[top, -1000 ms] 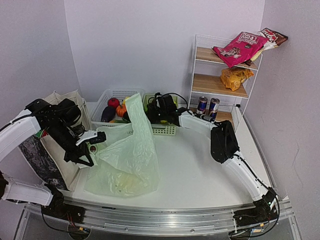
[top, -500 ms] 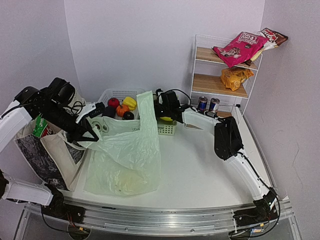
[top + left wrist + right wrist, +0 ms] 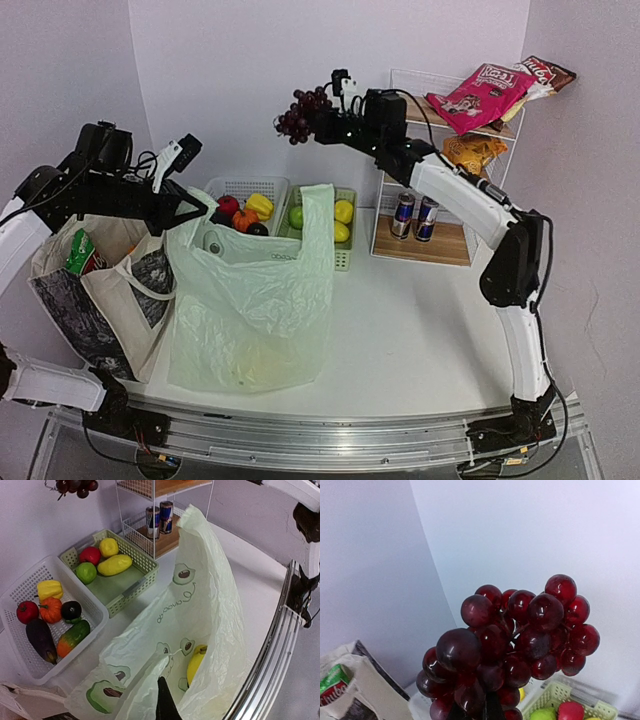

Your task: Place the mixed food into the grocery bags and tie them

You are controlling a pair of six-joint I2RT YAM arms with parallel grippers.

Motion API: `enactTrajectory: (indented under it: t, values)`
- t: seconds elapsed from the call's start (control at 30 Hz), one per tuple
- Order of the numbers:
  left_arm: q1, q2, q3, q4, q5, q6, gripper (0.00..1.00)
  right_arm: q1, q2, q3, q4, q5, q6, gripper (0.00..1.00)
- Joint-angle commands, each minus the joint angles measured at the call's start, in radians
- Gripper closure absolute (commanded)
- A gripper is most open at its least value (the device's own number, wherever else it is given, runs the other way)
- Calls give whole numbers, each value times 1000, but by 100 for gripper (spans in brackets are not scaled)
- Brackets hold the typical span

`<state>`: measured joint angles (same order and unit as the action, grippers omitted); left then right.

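High at upper centre, your right gripper (image 3: pixel 324 119) pinches the dark purple grape bunch (image 3: pixel 298 115); bring it down-left over the pale-green avocado-print plastic bag (image 3: pixel 262 300), whose handle your left gripper (image 3: pixel 193 207) clamps up, and release low inside.

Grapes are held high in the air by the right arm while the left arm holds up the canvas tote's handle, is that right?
Not quite. The left gripper holds up the pale-green avocado bag, not the canvas tote beside it; the top view shows this. The right gripper does hold the grapes high.
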<state>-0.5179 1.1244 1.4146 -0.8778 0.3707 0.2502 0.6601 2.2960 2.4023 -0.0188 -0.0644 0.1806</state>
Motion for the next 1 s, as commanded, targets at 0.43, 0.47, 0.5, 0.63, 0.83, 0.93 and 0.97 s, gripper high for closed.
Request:
enactTrajectory:
  t: [0.43,0.47,0.5,0.63,0.83,0.93,0.97]
  values:
    - [2,-162,-70,307,-12,-278,100,414,-475,-794,290,-110,-307,100]
    - [2,-166,-74,310,-15,-278,100,428,-494,-826,289,-103,-316,100]
    - [2,-166,-74,310,-17,-278,100,440,-508,-856,287,-99,-324,100]
    - [2,-164,-71,305,-5,-264,100,481,-546,-937,243,-86,-359,100]
    - [2,-157,-72,303,1,-194,100,516,-542,-925,131,-138,-405,100]
    - [2,-146,-72,309,-51,-150,100,552,-561,-925,57,-107,-463,100]
    - [2,-140,-72,316,-52,-136,100,567,-571,-926,32,-91,-480,100]
